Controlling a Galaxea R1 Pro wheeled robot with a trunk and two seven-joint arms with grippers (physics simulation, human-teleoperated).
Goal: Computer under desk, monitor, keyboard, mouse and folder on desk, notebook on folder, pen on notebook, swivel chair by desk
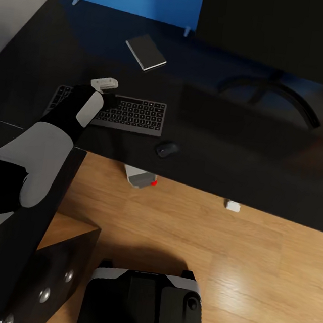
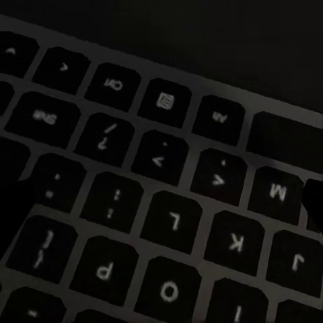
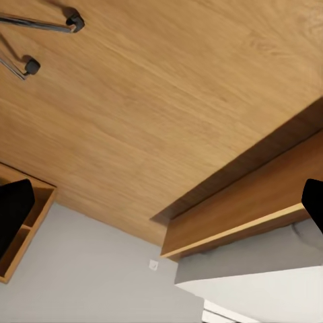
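L tool (image 1: 108, 92) over keyboard (image 1: 132, 114) rear edge, grip state unclear | mouse (image 1: 167, 149) nr desk (image 1: 260, 185) front edge

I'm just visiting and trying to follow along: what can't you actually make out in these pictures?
- Left gripper, head view: its fingers sit low over the keyboard; open or shut cannot be told.
- Monitor, head view: cut off by the top and right edges.
- Computer, head view: mostly hidden under the desk.
- Swivel chair base, right wrist view: cut off at the edge.
- Right gripper: only dark fingertips show, set wide apart.
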